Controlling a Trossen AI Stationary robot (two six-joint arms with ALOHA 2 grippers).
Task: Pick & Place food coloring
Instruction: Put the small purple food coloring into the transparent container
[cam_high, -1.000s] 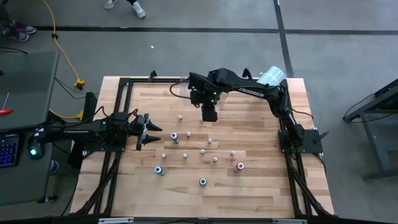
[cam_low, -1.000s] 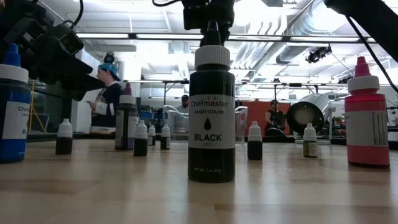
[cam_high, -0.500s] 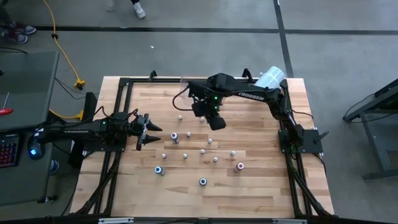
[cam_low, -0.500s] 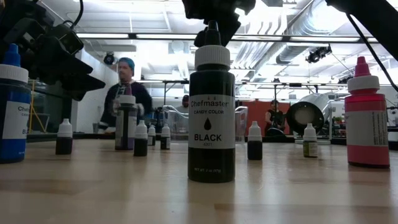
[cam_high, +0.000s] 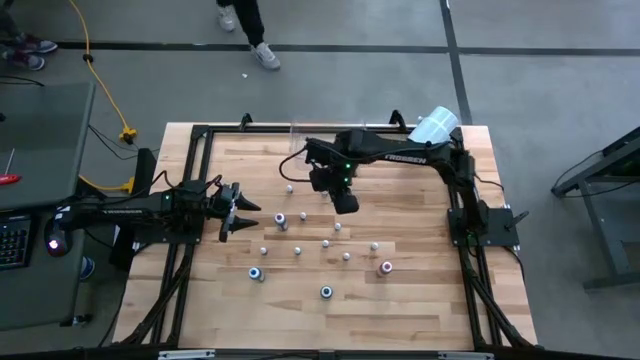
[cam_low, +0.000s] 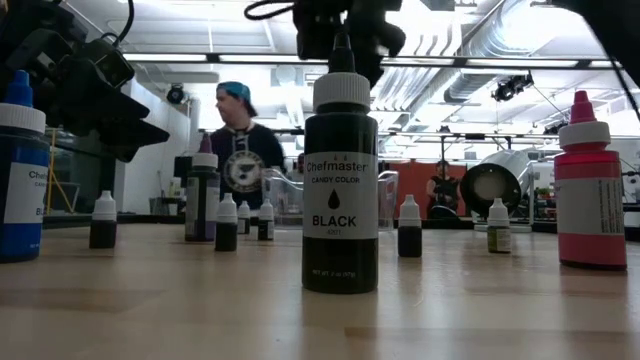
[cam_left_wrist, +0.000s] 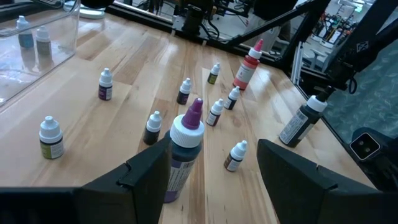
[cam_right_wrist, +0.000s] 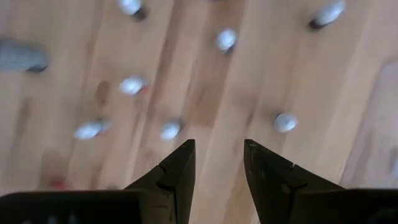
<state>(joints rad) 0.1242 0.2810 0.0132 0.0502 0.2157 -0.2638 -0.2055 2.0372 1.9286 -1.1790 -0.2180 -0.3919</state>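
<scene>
Food coloring bottles (cam_high: 326, 243) stand scattered over the middle of the tabletop (cam_high: 420, 300), upright as far as the high view shows, spread from about 10 o'clock of centre down to 6 o'clock. Most are small dark dropper bottles with whitish caps; a few larger ones stand among them: a black bottle (cam_low: 340, 185) with a ribbed white cap and printed label, a pink bottle (cam_low: 589, 190) with a pointed nozzle, a blue bottle (cam_low: 20, 170) and a purple-tipped bottle (cam_left_wrist: 184, 151).

By my reading the task is at an early stage. Two bottles already stand inside the clear bin (cam_left_wrist: 38, 46), a glossy, thin-walled see-through box at 12 o'clock on the tabletop; the rest are still out on the wood, so most of the work is left.

The right claw (cam_high: 344, 200) hangs above the bottles just past the tabletop's centre toward 12 o'clock, its two dark fingers parted with nothing between them. Its own camera looks straight down on several pale caps, though motion blur makes it hard to say which bottle it is over. The left claw (cam_high: 240, 211) waits low at 9 o'clock, jaws spread wide and empty, with the purple-tipped bottle just in front of it.

The tabletop is pale butcher-block wood, smooth with a faint sheen, framed by dark metal rails. The bottles look like soft squeezable plastic, round-bodied with tapered caps. A person (cam_low: 238, 140) is in the room beyond.
</scene>
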